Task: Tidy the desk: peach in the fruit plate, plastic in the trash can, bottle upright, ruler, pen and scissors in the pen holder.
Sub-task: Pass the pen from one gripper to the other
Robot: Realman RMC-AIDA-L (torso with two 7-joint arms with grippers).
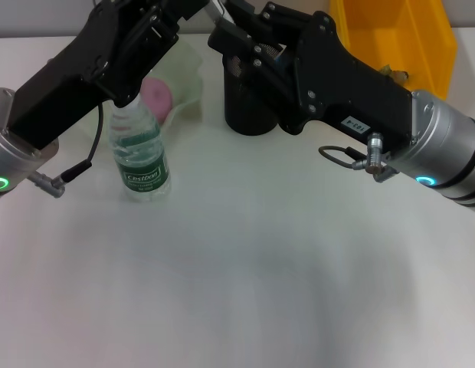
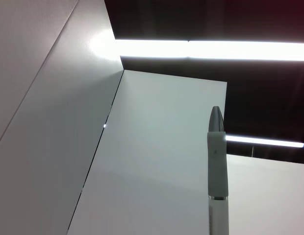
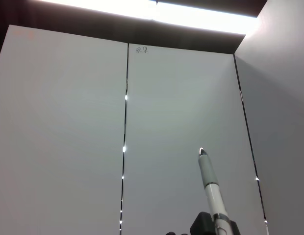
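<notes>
Right gripper (image 1: 236, 47) hovers above the black pen holder (image 1: 249, 107) at the table's (image 1: 260, 268) far edge, clamped on a white pen (image 3: 211, 188); left gripper's grip can't be made out.

"Cestbon" on bottle (image 1: 142, 153) label

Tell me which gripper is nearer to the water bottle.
Left. The left gripper is just above and behind the upright water bottle, over its cap. The right gripper is farther to its right, above the black pen holder.
</notes>
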